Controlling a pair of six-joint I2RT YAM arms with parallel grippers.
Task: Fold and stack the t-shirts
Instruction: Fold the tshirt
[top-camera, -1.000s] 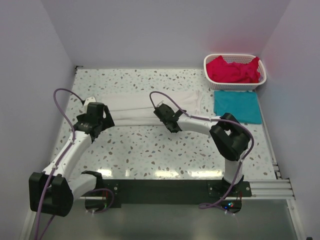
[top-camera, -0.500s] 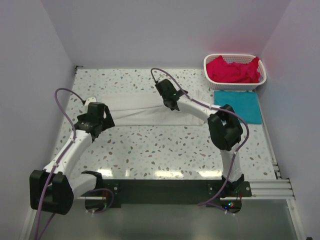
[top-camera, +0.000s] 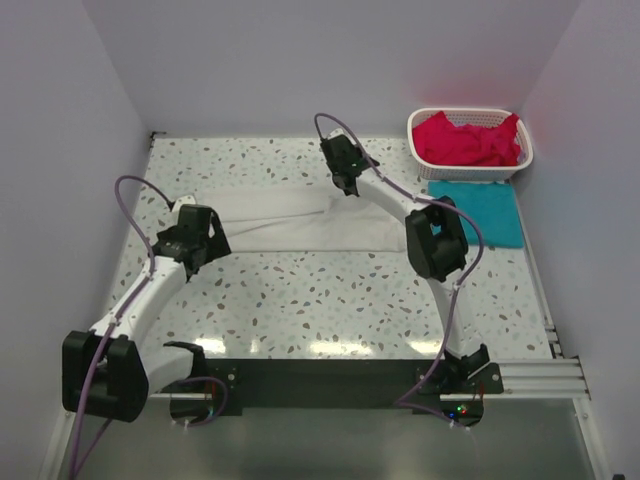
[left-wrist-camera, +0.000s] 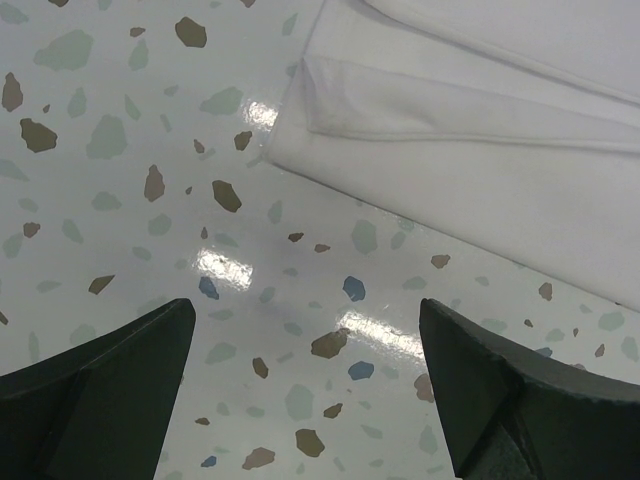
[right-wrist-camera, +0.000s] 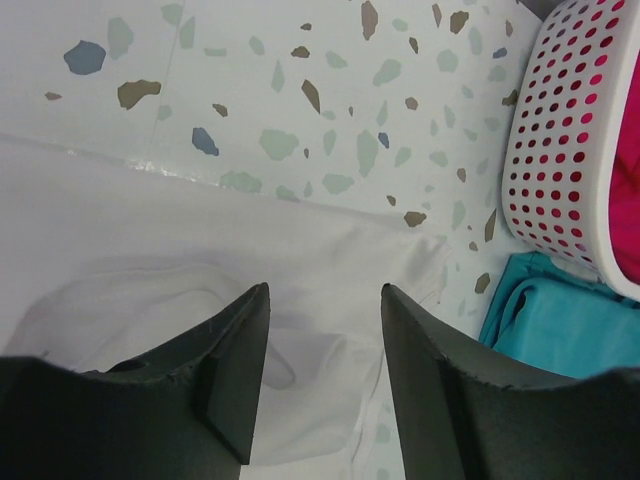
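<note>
We are working on the white t-shirt (top-camera: 280, 225), which is lying flat across the far middle of the table (top-camera: 300, 300) as a long, narrow, already doubled strip. Our left tool (left-wrist-camera: 305, 315) is hanging wide open and empty over bare table just beside the strip's left end. Our right tool (right-wrist-camera: 323, 295) is standing about half open above the strip's far right part with nothing between its jaws. Whether its tips are brushing the cloth, we are not able to tell.

We are judging the next fold to be the step in hand. To do it well, we are aiming to pinch both ends on the same long edge, catching every layer, then lifting evenly and laying edge on edge without dragging. The right side is calling for care, as the teal t-shirt (top-camera: 480, 215) is lying folded just beside the strip's right end, and the white lattice basket (top-camera: 470, 172) holding the red-pink t-shirts (top-camera: 465, 140) is sitting behind it in the far right corner.

The table is a glossy speckled terrazzo throwing back the lights, so we are expecting the fabric to slide easily. Plain pale walls are closing it in on three sides.
</note>
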